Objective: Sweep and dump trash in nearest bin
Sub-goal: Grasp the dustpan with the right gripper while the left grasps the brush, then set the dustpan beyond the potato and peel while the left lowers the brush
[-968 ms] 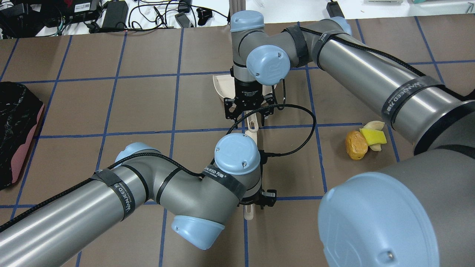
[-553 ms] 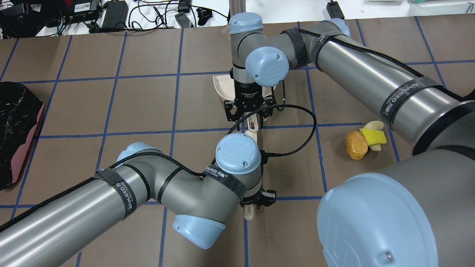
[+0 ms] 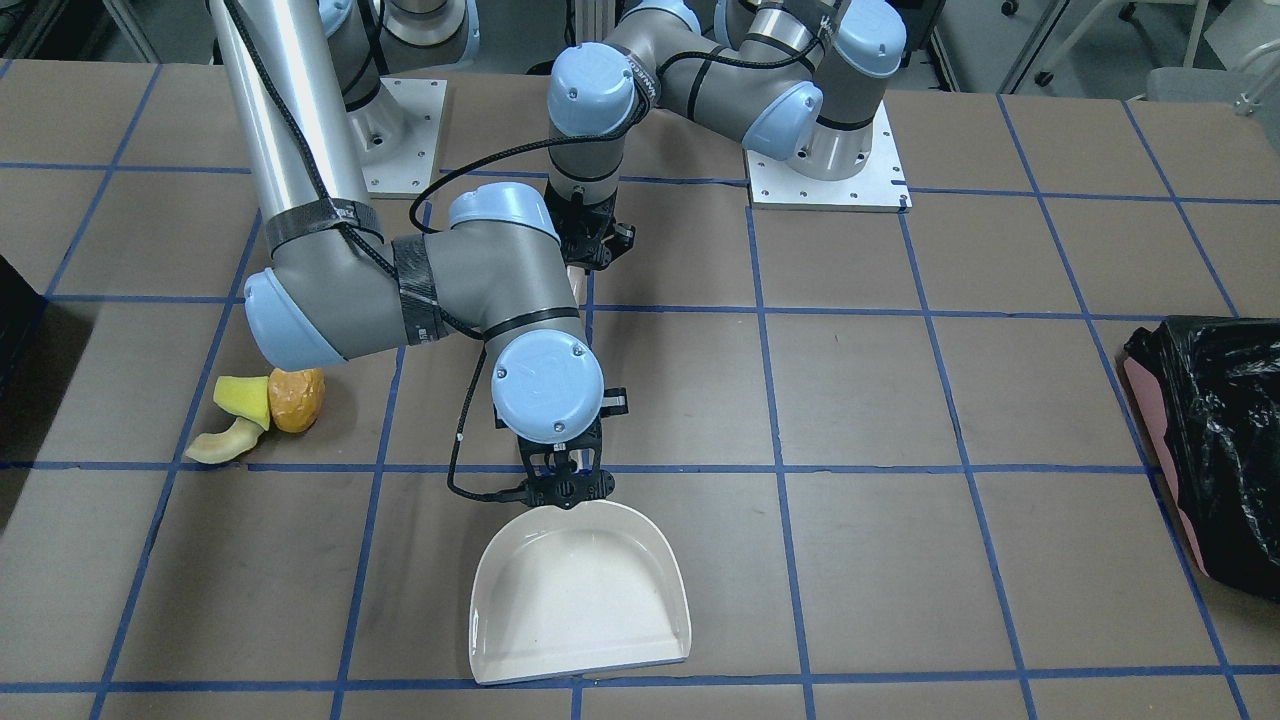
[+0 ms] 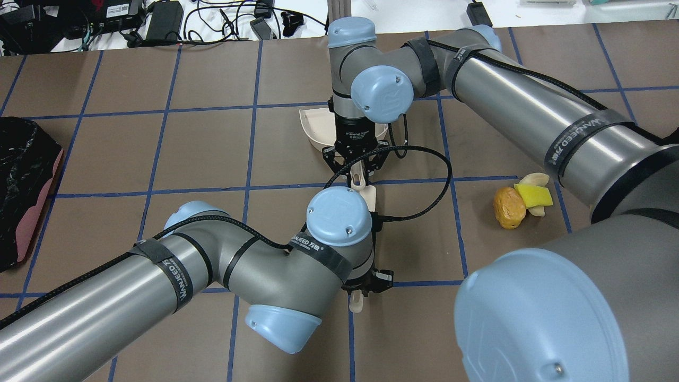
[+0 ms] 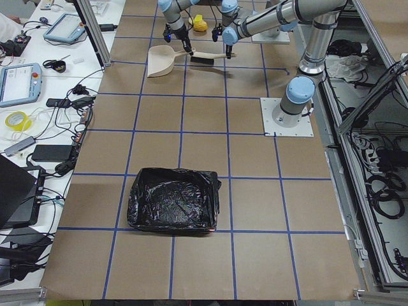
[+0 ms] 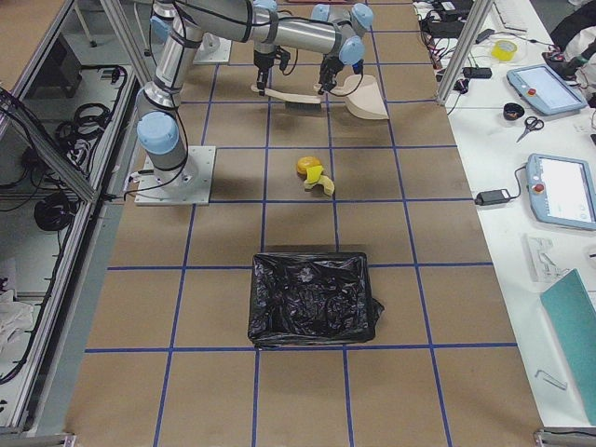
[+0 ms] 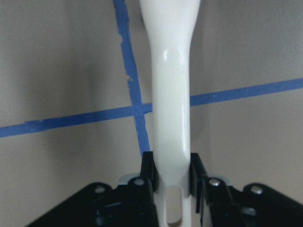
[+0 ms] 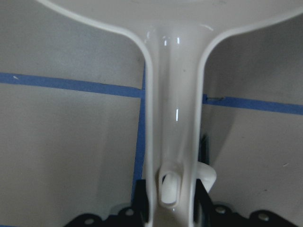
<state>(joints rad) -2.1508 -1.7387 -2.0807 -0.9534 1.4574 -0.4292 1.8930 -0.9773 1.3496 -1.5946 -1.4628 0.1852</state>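
Observation:
The trash lies in one cluster: a yellow wedge (image 4: 534, 195), a brown-orange lump (image 4: 509, 207) and a pale peel (image 3: 222, 443). It is right of both grippers on the table. My right gripper (image 4: 355, 162) is shut on the handle of a cream dustpan (image 3: 580, 595), and its wrist view (image 8: 171, 198) shows the handle between the fingers. My left gripper (image 4: 365, 285) is shut on a cream brush handle (image 7: 170, 94). The brush (image 6: 293, 98) lies in front of the dustpan. The dark bin (image 3: 15, 310) is a sliver at the front view's left edge.
A pink bin with a crinkled black bag (image 4: 24, 175) sits at the table's left end. A black-lined bin (image 6: 312, 298) stands on the trash side. Blue tape lines grid the brown table. Cables and devices lie beyond the far edge (image 4: 159, 21).
My right gripper's fingers have drawn in onto the dustpan handle, and the dustpan has shifted slightly left and away. My left wrist has hardly moved. The trash has not moved.

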